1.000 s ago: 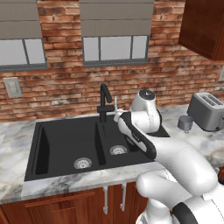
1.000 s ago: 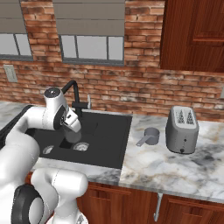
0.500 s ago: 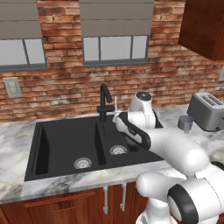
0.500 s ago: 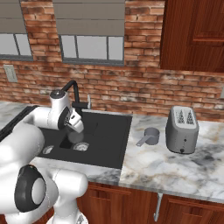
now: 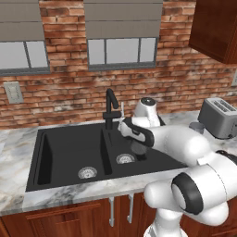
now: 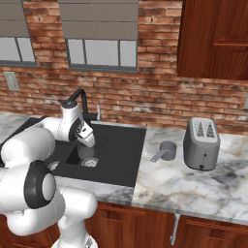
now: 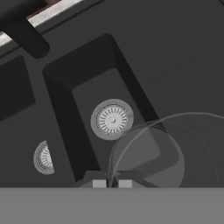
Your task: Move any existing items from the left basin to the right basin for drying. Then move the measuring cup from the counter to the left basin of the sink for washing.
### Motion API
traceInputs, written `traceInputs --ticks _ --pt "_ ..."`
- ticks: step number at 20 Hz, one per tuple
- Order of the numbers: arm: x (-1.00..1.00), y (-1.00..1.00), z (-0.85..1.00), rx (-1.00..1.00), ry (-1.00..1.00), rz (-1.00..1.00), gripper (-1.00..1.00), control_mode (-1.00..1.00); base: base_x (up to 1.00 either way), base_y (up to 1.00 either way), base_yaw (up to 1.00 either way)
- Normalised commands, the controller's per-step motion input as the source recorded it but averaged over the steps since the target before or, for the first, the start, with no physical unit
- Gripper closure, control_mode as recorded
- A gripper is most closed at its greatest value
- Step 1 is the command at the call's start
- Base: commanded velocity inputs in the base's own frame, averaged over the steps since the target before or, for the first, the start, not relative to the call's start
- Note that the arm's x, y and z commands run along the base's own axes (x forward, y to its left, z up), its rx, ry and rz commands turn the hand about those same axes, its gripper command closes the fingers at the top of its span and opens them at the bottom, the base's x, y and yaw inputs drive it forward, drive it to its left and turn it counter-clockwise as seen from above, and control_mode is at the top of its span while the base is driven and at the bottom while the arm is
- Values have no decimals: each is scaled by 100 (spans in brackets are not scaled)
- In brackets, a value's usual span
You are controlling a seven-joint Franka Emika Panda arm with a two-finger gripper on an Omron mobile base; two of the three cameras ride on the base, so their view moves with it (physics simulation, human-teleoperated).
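Hand view: clear, round, thin-walled glass (image 7: 162, 153), rim pinched in the pincer (image 7: 112, 183), above the right basin (image 7: 111, 118).

No readable text, label, brand, number or sign on anything here.

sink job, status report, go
Gripper shut on clear glass, above right basin. Measuring cup on counter by toaster. Faucet close by.

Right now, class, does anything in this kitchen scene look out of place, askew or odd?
Nothing looks spilled or damaged. The gripper holds a clear glass by its rim above the sink. The measuring cup and toaster stand upright on the counter.
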Motion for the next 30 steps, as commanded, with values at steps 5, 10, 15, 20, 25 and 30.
traceInputs --ticks 5,10,15,20,25,30 --pt "7 0 -16 0 3 1 100 -100 0 0 0" --pt "2 0 -17 0 2 2 100 -100 0 0 0" --pt "2 0 -17 0 1 2 100 -100 0 0 0" --pt "8 2 -14 0 1 3 100 -100 0 0 0" --pt "6 3 -16 0 0 4 100 -100 0 0 0" --pt "8 2 -18 0 1 3 100 -100 0 0 0"
